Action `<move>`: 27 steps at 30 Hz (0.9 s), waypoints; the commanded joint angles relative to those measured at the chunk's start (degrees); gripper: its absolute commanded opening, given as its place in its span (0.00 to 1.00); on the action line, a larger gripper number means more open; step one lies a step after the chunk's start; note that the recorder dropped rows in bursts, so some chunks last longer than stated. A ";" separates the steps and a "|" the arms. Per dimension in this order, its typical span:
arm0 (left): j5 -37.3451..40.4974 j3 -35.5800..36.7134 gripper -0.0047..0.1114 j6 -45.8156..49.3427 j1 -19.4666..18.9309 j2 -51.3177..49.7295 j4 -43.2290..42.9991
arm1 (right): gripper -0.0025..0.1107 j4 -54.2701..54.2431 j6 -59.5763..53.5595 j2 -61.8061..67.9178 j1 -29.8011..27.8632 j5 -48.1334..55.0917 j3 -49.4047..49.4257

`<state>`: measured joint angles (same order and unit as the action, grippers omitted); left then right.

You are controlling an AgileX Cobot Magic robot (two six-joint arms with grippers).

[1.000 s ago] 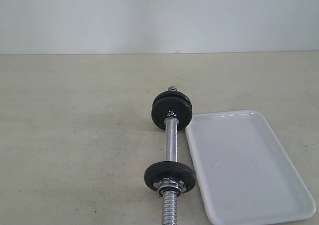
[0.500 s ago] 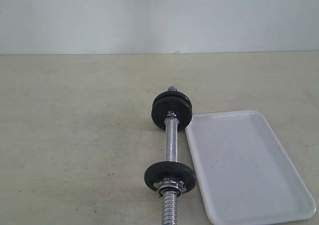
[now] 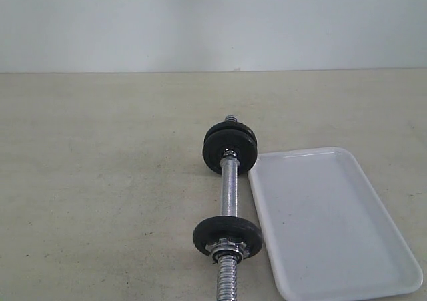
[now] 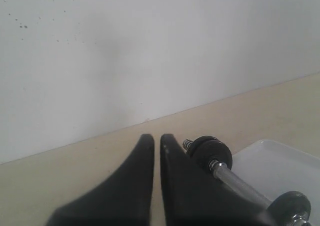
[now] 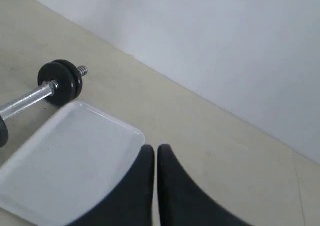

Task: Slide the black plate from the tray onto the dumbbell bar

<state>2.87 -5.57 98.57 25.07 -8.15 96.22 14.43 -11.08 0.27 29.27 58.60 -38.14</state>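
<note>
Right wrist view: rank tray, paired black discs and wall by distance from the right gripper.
From the right gripper:
1. tray, just beside it.
2. paired black discs, past the tray.
3. wall, beyond the table edge.

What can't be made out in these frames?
- Bar: near threaded end cut off by the exterior view's bottom edge.
- Tray: partly hidden behind the right claw in the right wrist view; cut by the frame edge in the left wrist view.
- Near disc: partly cut off by the frame edge in both wrist views.
</note>
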 commanded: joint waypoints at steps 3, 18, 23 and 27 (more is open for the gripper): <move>0.80 0.20 0.08 -1.04 0.32 0.30 0.29 | 0.02 -3.24 3.22 -0.27 -0.12 -10.57 4.62; 0.80 0.20 0.08 -1.04 0.32 0.30 0.29 | 0.02 -5.37 9.86 -0.27 -0.12 -37.36 24.66; 0.34 0.20 0.08 -1.02 0.32 0.30 0.29 | 0.02 -5.37 14.04 -0.27 -0.12 -39.69 28.37; 0.34 0.20 0.08 -1.02 0.32 0.30 0.29 | 0.02 -5.37 14.24 -0.27 -0.12 -43.11 28.88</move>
<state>3.53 -5.57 98.02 25.07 -8.15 96.22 8.84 2.56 0.27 29.27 18.83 -9.57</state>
